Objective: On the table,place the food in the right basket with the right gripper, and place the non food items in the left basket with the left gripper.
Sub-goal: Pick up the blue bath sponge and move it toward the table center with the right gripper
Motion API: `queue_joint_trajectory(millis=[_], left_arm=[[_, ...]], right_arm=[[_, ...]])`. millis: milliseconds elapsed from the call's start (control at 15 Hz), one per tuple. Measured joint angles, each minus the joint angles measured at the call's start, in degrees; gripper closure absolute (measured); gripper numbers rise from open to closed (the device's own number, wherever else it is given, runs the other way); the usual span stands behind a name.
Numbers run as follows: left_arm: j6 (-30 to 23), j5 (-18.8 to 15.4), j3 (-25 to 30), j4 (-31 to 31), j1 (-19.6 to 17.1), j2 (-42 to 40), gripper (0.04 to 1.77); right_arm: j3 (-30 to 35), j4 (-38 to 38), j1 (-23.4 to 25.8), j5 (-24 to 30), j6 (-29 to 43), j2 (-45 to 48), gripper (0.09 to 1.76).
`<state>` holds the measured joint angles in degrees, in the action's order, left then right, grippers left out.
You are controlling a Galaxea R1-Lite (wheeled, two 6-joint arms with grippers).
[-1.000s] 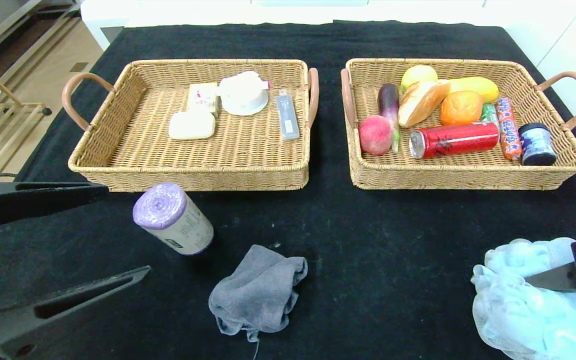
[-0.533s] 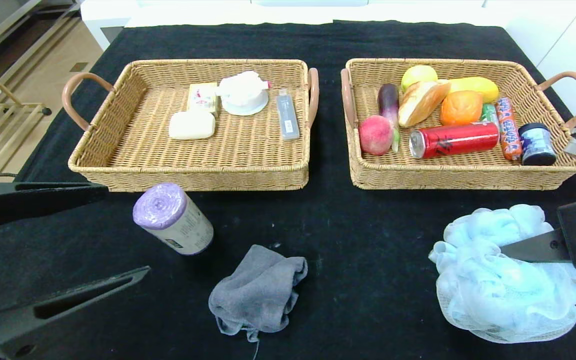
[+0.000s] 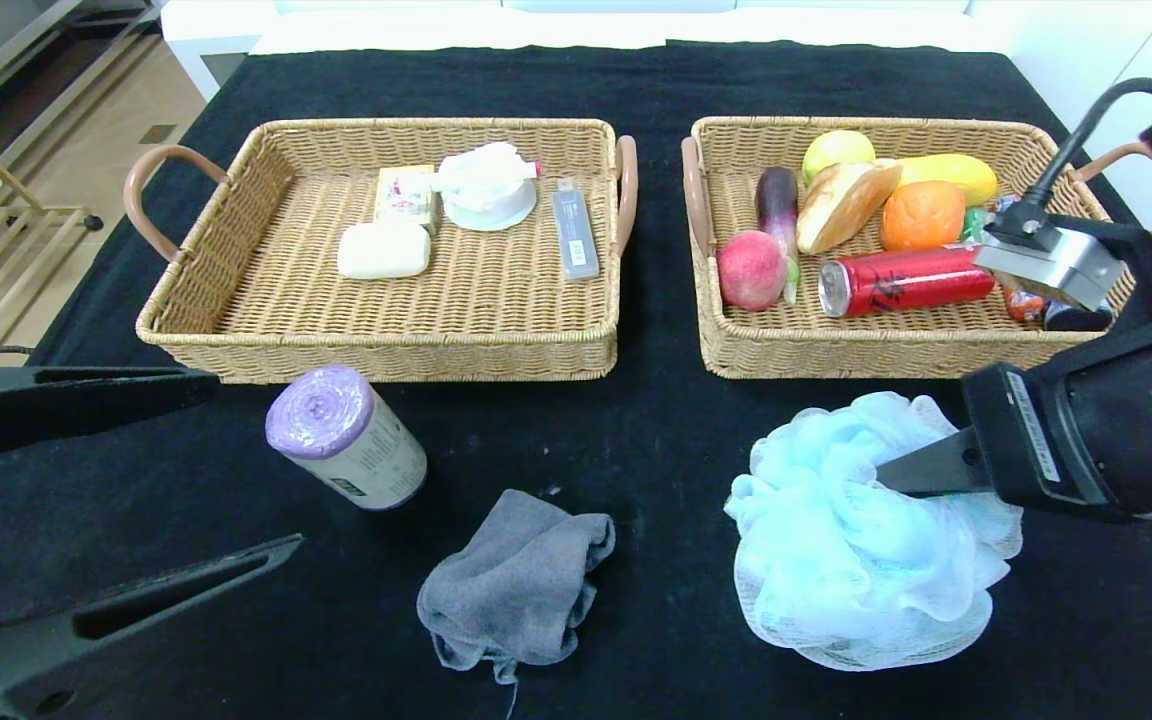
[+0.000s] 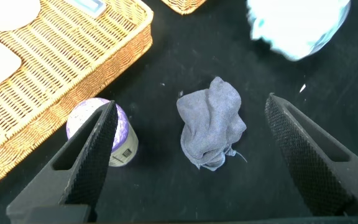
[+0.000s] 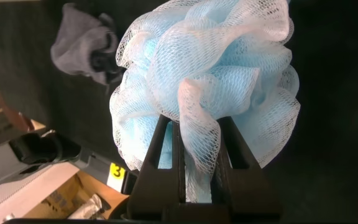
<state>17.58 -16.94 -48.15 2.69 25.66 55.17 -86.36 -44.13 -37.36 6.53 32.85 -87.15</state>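
The right claw (image 3: 921, 470) is clamped on the pale blue bath pouf (image 3: 861, 530) near the worktop's front edge, right of centre, with the left basket (image 3: 386, 345) away toward the far left, nearer the wide-open left claw (image 3: 126, 490).

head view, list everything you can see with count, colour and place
left basket: 1, wicker, table's far left; holds white and grey items
right basket: 1, wicker, far right; holds fruit, bread, red can
roll: 1, purple, before left basket
cloth: 1, grey, near centre
bath pouf: 1, pale blue, before right basket
table: 1, black
left gripper: 1, black, open, near left
right gripper: 1, black, fingers shut on bath pouf
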Motion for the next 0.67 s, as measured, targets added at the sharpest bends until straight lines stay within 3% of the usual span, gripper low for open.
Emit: queue_joint_trajectory(millis=[667], left_arm=[[-0.02, -0.05, 0.0, -0.05, 0.0, 0.0, 0.09]], right_arm=[[-7.5, 1.63, -6.88, -0.21, 0.35, -8.06, 1.54]])
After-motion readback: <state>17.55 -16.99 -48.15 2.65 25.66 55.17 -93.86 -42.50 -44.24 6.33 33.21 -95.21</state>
